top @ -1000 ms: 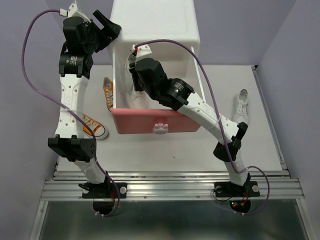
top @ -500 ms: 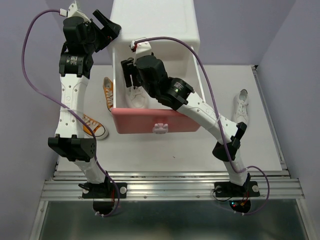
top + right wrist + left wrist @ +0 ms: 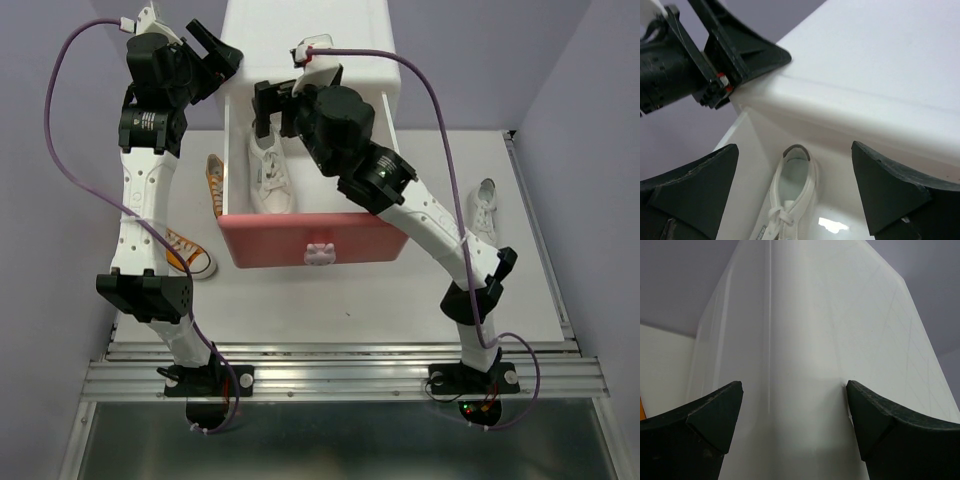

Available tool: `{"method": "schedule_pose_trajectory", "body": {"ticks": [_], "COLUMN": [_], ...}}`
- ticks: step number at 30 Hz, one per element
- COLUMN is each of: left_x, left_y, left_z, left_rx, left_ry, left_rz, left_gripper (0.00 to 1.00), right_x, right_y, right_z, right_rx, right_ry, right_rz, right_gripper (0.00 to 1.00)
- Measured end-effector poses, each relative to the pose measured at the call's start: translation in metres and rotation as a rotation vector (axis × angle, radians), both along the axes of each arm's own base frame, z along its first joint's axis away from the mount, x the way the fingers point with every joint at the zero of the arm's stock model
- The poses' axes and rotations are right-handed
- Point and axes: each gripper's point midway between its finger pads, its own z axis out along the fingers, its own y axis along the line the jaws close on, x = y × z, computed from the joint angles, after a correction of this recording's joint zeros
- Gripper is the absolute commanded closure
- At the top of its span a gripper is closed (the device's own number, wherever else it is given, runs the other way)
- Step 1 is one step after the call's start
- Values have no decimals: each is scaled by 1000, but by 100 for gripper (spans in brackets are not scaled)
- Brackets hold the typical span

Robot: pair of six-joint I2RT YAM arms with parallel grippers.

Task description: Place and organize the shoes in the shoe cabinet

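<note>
A white shoe (image 3: 270,176) lies in the open drawer (image 3: 310,238) just below the right hand (image 3: 795,150), whose fingers stand apart. The right wrist view cuts off its toe. The other white shoe (image 3: 484,208) is mostly in view beyond the right arm. Only the top view shows one orange shoe (image 3: 214,180) beside the drawer and the other orange shoe (image 3: 192,258) partly under the left arm. The left hand (image 3: 794,385), spread apart, straddles the cabinet (image 3: 805,340) corner. Whether it touches is unclear.

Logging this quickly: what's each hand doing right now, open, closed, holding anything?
Left hand: open, empty, fingers spread either side of a corner of the shoe cabinet.
Right hand: open, empty, above the white shoe in the drawer.
</note>
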Motion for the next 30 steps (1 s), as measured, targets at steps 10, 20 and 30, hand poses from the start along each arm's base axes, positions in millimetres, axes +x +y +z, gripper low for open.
{"method": "schedule_pose_trajectory", "body": {"ticks": [10,20,30], "left_x": [0,0,-1], "left_y": [0,0,1], "left_z": [-1,-1,0], "left_rx": [-3,-4,-4], "left_ry": [-4,-11,-17], "left_rz": [1,1,4], "left_gripper": [6,6,6], "right_x": [25,23,53], "right_y": [-140,-374,-499], "right_z": [79,67,-127], "right_rx": [145,167,50], "right_ry": [-106,-33,587], "right_rz": [-280,-778,-887], "right_gripper": [0,0,0]}}
